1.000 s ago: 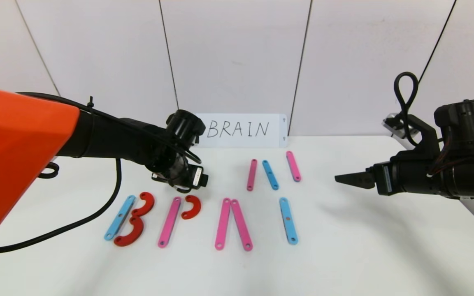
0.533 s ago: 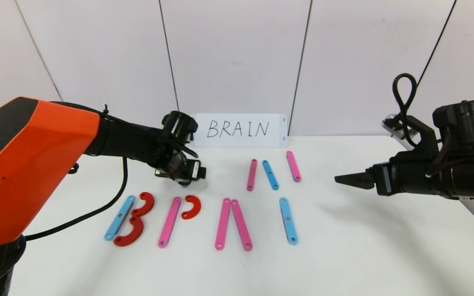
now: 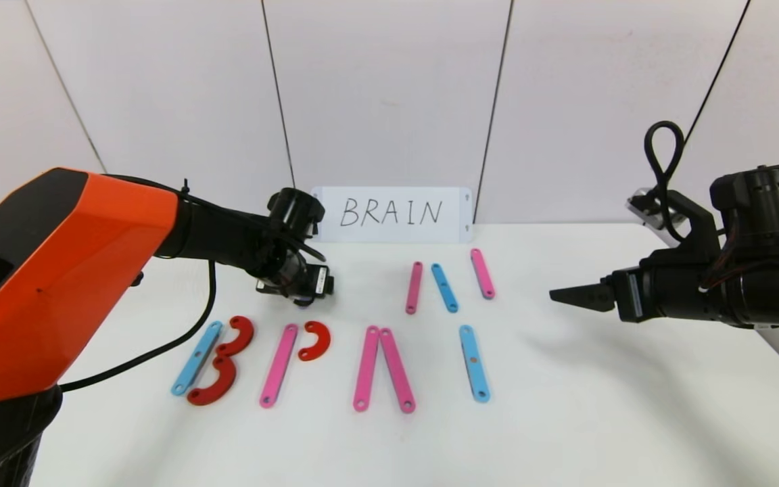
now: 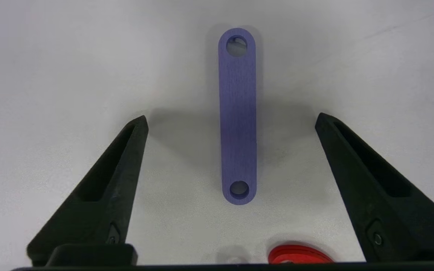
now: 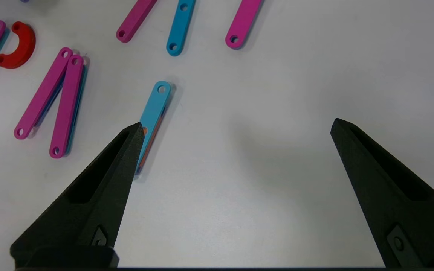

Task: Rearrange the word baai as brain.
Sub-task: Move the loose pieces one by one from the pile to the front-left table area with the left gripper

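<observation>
The letters lie in a row on the white table. A light-blue strip with two red curves makes a B. A pink strip with a red half-ring stands beside it, then two pink strips in an inverted V, then a light-blue strip. My left gripper hovers behind the half-ring. In the left wrist view it is open, with a purple strip lying flat on the table between its fingers, untouched. My right gripper hangs open and empty over the table's right side.
Three spare strips lie behind the row: pink, light-blue and pink. A white card handwritten "BRAIN" leans on the back wall. The left arm's black cable trails over the table.
My left arm has swung a little, its orange shoulder cover moving right, and the gripper has shifted slightly back and left. The right arm and all strips in the row have not moved.
</observation>
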